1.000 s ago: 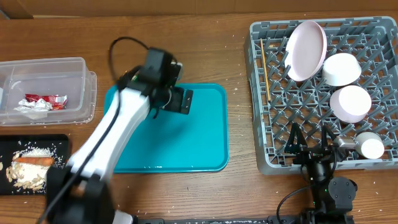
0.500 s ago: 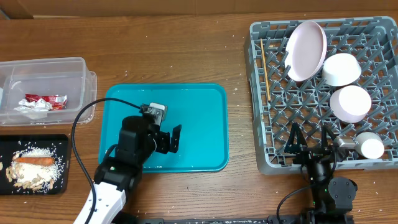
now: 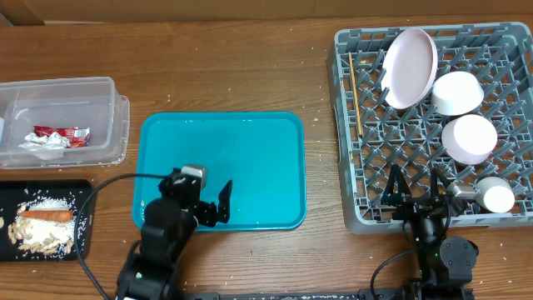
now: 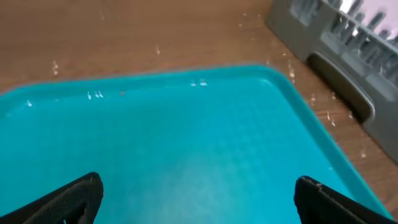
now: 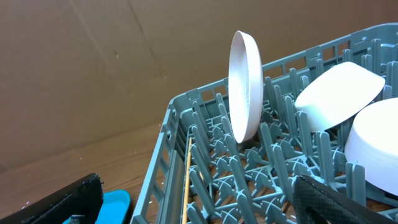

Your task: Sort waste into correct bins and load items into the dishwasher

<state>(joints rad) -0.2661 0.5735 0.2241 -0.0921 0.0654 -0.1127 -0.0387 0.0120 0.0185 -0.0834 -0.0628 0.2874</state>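
left gripper (image 3: 215, 205) and right gripper (image 3: 414, 187) both wide open, empty; right one hangs at 6 o'clock of the dish rack (image 3: 341, 100); might snag pegs, tip the plate (image 3: 410, 67)

We're looking at a robot lab bench playing kitchen: two robot arms are sitting at a wooden counter (image 3: 250, 75), cardboard (image 5: 93, 62) backing it, dish rack (image 3: 400, 146) standing right.
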